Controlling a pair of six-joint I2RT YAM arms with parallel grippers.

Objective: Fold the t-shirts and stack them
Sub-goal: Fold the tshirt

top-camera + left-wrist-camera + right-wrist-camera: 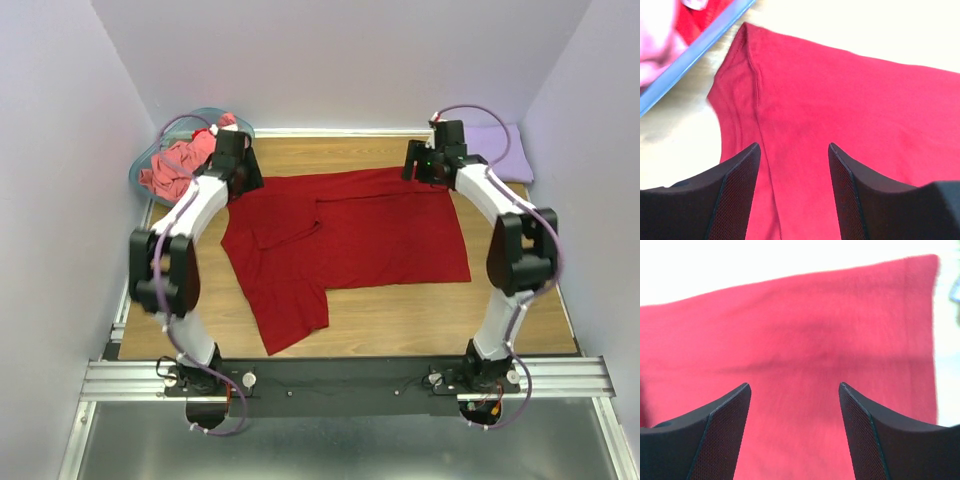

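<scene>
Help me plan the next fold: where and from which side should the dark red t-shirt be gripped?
Probably its two far corners, from above: the dark red t-shirt lies flat, and those free edges sit under the open left gripper and right gripper.

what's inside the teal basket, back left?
A crumpled salmon-pink t-shirt lies in the basket. The left arm covers the basket's right side, but a bright red cloth can be seen beside the pink cloth.
</scene>
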